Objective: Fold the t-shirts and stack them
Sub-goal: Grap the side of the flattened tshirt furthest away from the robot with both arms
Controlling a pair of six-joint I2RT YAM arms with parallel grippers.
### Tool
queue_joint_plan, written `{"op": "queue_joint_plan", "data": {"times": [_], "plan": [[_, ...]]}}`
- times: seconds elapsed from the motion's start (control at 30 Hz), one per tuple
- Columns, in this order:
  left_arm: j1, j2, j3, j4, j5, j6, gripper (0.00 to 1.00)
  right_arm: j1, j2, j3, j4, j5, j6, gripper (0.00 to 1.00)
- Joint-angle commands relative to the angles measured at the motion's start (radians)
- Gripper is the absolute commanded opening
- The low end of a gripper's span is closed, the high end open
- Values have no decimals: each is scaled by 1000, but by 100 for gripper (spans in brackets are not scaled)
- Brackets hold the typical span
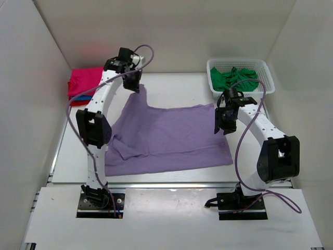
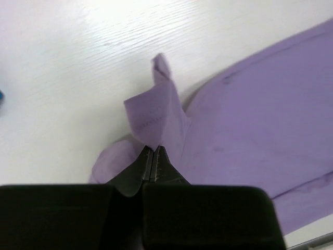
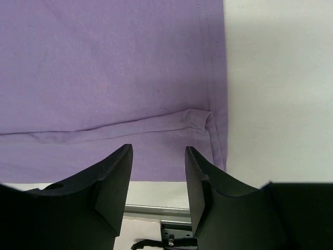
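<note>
The lilac purple t-shirt [image 1: 166, 138] lies spread over the middle of the table, partly folded. My left gripper [image 1: 132, 83] is shut on its far left corner, and in the left wrist view that pinched corner [image 2: 156, 117] stands up from my gripper [image 2: 154, 151]. My right gripper [image 1: 225, 125] is open and empty above the shirt's right edge [image 3: 216, 78]; its jaws [image 3: 158, 156] frame the hem near the front corner. A green t-shirt [image 1: 237, 78] lies crumpled in the white basket [image 1: 268, 73]. A magenta pink t-shirt [image 1: 85, 80] lies folded at the far left on top of a blue one [image 1: 83, 97].
The white lattice basket stands at the back right corner. White walls close in the table on the left, back and right. The table's front edge with a metal rail [image 3: 156, 211] shows just behind my right fingers.
</note>
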Motion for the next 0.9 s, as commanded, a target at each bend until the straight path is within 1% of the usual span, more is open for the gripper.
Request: {"op": "queue_joint_plan", "data": {"times": [0.0,0.07,0.13,0.17,0.2,0.23,0.3,0.33,0.37,0.4,0.43,0.5,0.53,0.57,0.6,0.63,0.7,0.77,0.83,0.87], "plan": [[-106,-122,-101,-30,-134,-53,0,-17,-56,-19,38,-15,-3,43],[-138,-173,-236,9,-144,-86,0,-29,-65,-27,36,-18,-4,43],[-164,-282,-502,151,-134,-152,0,-38,-66,-39,45,-18,-12,42],[-164,-311,-576,183,-124,-178,0,-41,-79,-53,50,-23,-15,42],[-173,-383,-702,263,-118,-217,0,-46,-86,-52,53,-27,-13,43],[-174,-412,-765,337,-110,-250,0,-50,-94,-58,56,-24,-21,42],[-178,-521,-970,423,-96,-284,0,-63,-103,-76,65,-32,-23,42],[-181,-562,-1032,465,-94,-288,0,-58,-108,-87,68,-30,-32,42],[-184,-581,-1057,474,-81,-287,0,-61,-105,-91,73,-41,-27,42],[-193,-607,-1103,503,-70,-275,5,-60,-108,-90,77,-44,-29,42],[-195,-618,-1123,522,-62,-264,4,-58,-99,-90,73,-44,-30,42],[-204,-668,-1192,568,16,-223,6,-43,-99,-90,84,-49,-29,42],[-198,-702,-1229,594,36,-215,9,-49,-94,-90,88,-50,-27,42],[-171,-710,-1243,621,75,-215,23,-44,-95,-90,88,-52,-27,42],[-163,-733,-1272,641,135,-215,32,-43,-92,-88,93,-50,-24,42],[-131,-753,-1280,660,151,-222,33,-35,-89,-93,88,-52,-27,42],[-91,-758,-1284,678,203,-221,39,-33,-88,-88,90,-55,-17,42],[-82,-758,-1257,671,197,-224,42,-33,-79,-85,94,-52,-21,42],[-80,-740,-1206,666,198,-221,42,-29,-73,-79,91,-52,-23,42],[-82,-735,-1194,662,194,-232,45,-30,-80,-76,90,-50,-17,42]]}}
